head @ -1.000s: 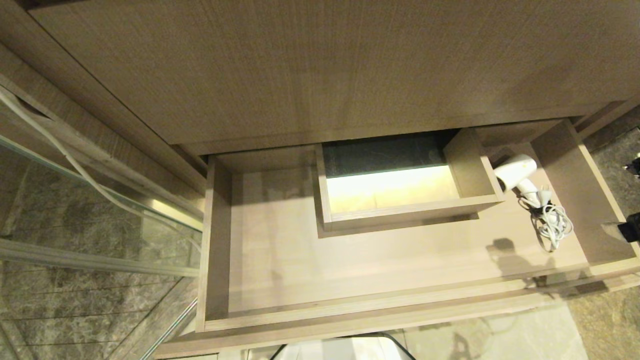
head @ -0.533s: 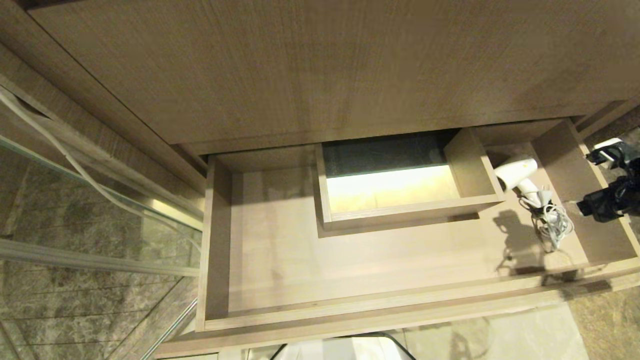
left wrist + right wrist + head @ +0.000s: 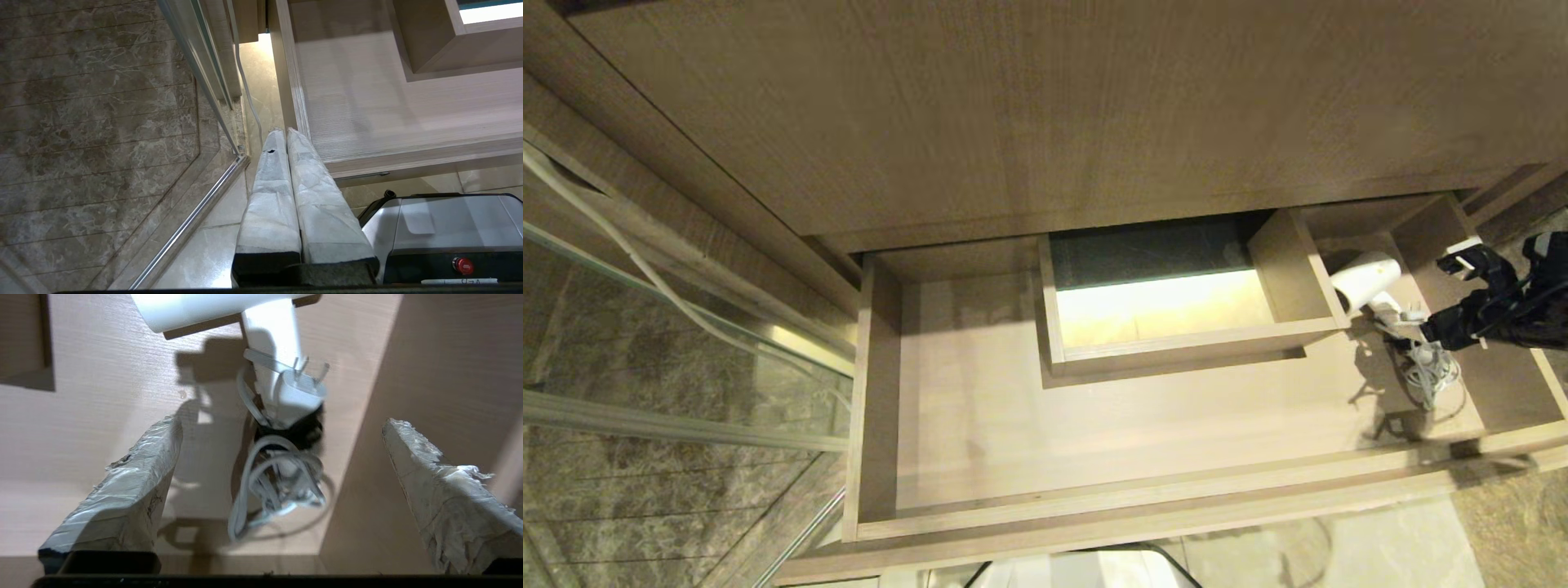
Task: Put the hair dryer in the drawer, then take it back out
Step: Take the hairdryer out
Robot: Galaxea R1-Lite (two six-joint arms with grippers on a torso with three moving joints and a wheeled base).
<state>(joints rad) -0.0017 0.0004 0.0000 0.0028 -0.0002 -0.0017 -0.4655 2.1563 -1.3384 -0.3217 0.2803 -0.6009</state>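
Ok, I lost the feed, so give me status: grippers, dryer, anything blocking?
Right gripper open over the cord. Left gripper shut, parked outside. Hair dryer lying in drawer, ungripped. Nothing blocking.

Warm, dim light throughout. The brightest patch is the lit cutout [image 3: 1160, 306] at the back of the drawer [image 3: 980, 425], glaring near-white. The right gripper [image 3: 1441, 298] and dryer [image 3: 1364, 279] cast hard shadows leftward on the drawer floor. In the right wrist view the dryer is overexposed and the fingers [image 3: 135, 486] are soft. The floor tiles [image 3: 98, 122] show a dull sheen.
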